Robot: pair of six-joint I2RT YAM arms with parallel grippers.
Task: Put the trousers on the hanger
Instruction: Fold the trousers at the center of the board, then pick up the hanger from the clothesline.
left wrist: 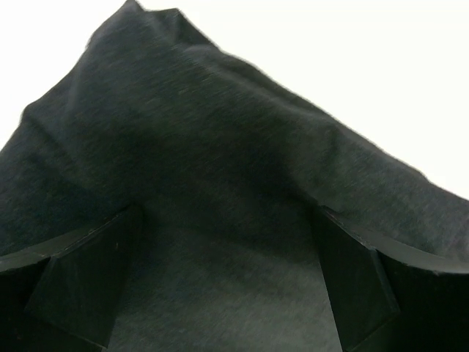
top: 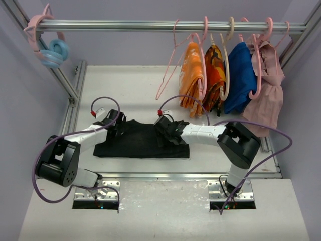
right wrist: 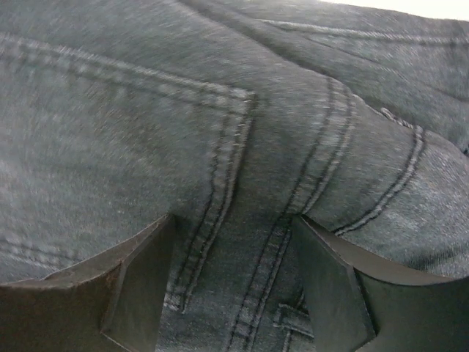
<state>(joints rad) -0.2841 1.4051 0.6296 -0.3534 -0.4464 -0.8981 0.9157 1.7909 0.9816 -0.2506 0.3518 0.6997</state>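
The black trousers [top: 143, 143] lie folded flat across the middle of the table. My left gripper [top: 119, 129] rests over their left end. In the left wrist view it [left wrist: 227, 213] is open, jaws wide apart, with dark cloth [left wrist: 220, 147] spread under and between them. My right gripper [top: 166, 131] sits on the right part of the trousers. The right wrist view shows it [right wrist: 233, 220] open, fingers set down on either side of a stitched seam [right wrist: 220, 183]. The pale pink hanger [top: 165, 80] hangs empty from the rail, behind the trousers.
On the metal rail [top: 125, 25] hang orange patterned cloths [top: 193, 75], a beige hanger [top: 225, 75], a blue garment [top: 241, 78] and a pink garment [top: 268, 85]. A pale blue ring [top: 54, 52] hangs at the rail's left end. A slanted frame post [top: 62, 83] stands at the left.
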